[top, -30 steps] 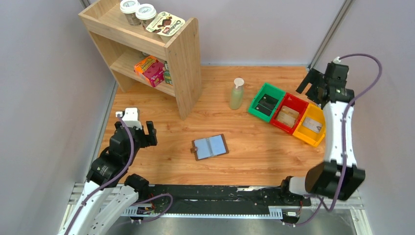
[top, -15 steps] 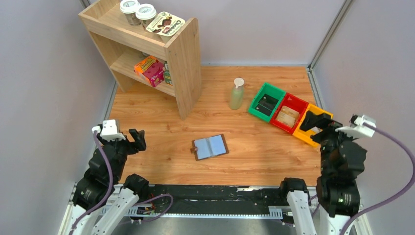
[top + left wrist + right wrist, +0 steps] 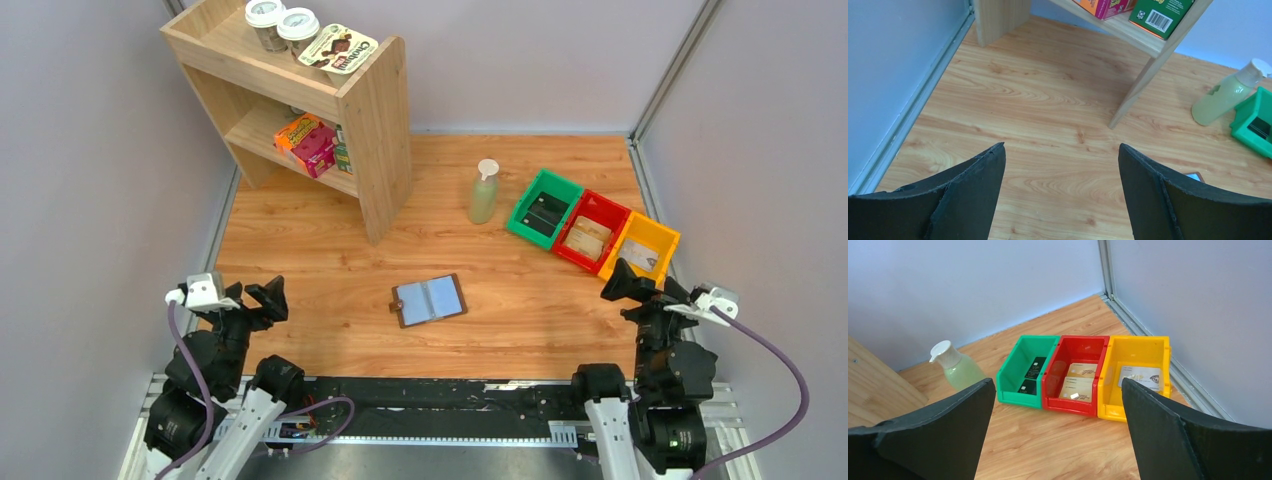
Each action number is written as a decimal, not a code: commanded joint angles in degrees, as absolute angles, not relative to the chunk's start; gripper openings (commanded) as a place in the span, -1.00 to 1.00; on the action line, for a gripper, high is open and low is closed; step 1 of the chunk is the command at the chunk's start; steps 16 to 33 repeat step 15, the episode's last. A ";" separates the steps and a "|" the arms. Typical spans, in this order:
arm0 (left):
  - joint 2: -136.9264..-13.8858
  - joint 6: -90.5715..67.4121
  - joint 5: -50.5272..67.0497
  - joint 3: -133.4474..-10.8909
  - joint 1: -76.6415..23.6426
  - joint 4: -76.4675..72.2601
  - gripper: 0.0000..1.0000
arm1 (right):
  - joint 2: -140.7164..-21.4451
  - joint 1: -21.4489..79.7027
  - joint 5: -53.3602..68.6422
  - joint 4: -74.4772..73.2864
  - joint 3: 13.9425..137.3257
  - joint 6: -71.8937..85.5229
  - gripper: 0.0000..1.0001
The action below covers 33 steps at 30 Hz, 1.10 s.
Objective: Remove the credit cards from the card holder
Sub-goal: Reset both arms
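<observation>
Apparently the job is sitting at or very near its end. The card holder (image 3: pixel 429 300) is lying open and flat near the middle of the table (image 3: pixel 320 250), its grey-blue panels facing up, well apart from both arms. From above, no card is showing in its pockets, though the panels are too small in that view to rule out one tucked inside.

The credit cards are resting at the far right instead, sorted into three bins standing side by side. The dark cards (image 3: pixel 1032 371) are lying in the green bin (image 3: pixel 1040 341), the tan-gold cards (image 3: pixel 1080 372) in the red bin (image 3: pixel 1083 341), and a pale grey card (image 3: pixel 1139 375) in the yellow bin (image 3: pixel 1140 341).

The left gripper (image 3: pixel 1062 150) is hanging at the near left with its jaws spread wide and nothing between them. The right gripper (image 3: pixel 1058 385) is hovering at the near right, jaws likewise wide apart and empty, looking towards the bins.

By my reading, the removal is looking complete. What may be remaining is only a check that the pockets are holding nothing more.
</observation>
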<state>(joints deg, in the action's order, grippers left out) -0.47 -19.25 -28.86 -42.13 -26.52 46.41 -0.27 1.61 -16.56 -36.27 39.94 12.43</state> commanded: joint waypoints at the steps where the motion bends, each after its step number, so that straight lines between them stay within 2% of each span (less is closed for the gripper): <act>1: 1.32 -19.95 -30.59 -42.01 -26.19 45.88 0.79 | 3.69 3.33 -18.98 -32.61 39.46 11.43 1.00; 11: 1.32 -20.83 -31.38 -42.54 -26.28 46.67 0.79 | 3.60 5.89 -22.32 -33.14 39.20 11.60 1.00; 33: 1.49 -21.36 -32.51 -42.80 -26.28 47.28 0.79 | 3.60 5.98 -21.28 -32.96 39.46 11.95 1.00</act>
